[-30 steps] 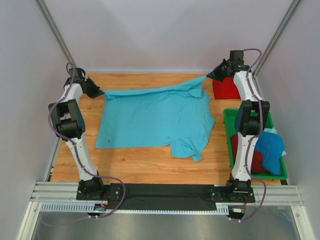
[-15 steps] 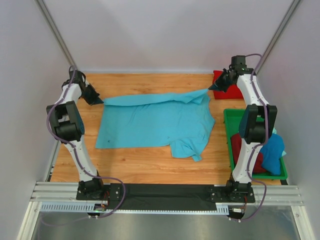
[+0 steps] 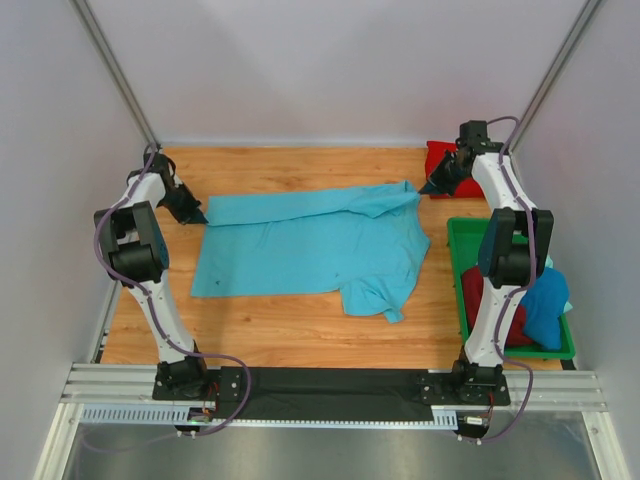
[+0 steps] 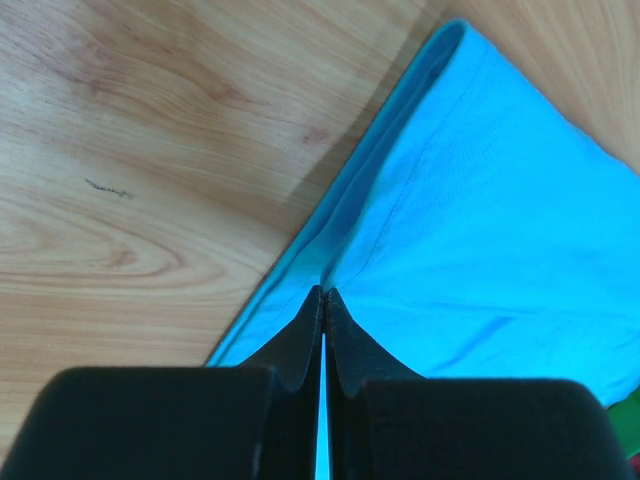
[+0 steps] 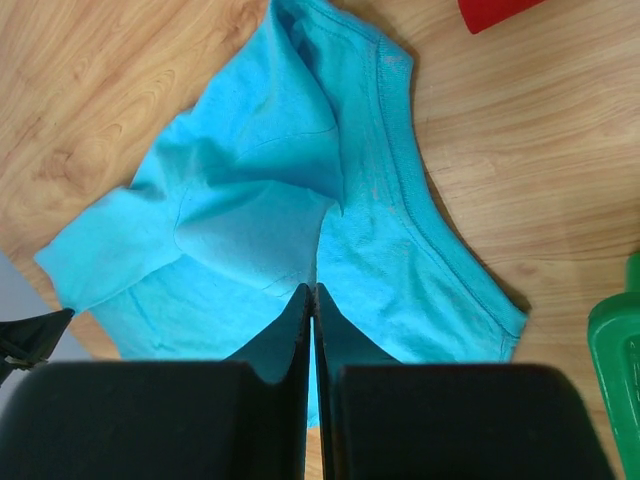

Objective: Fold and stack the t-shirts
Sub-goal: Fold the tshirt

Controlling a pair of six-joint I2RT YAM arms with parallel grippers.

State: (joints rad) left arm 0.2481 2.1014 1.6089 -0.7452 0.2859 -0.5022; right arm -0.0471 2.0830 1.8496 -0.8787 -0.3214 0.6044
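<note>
Across the middle of the desk (image 3: 300,325) the turquoise t-shirt (image 3: 310,245) lies spread, its far edge doubled over. My left tool (image 4: 322,295) and right tool (image 5: 312,290) each pinch a far corner, jaws tight together. A red shirt (image 3: 452,170) looks folded far right; a dark red shirt (image 3: 516,326) and blue shirt (image 3: 545,300) wait in the green tray (image 3: 456,262), so I judge most work remains.

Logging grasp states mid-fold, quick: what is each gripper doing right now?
Left gripper: shut, pinching the turquoise t-shirt at its far left corner.
Right gripper: shut, pinching the same shirt's far right edge.
</note>
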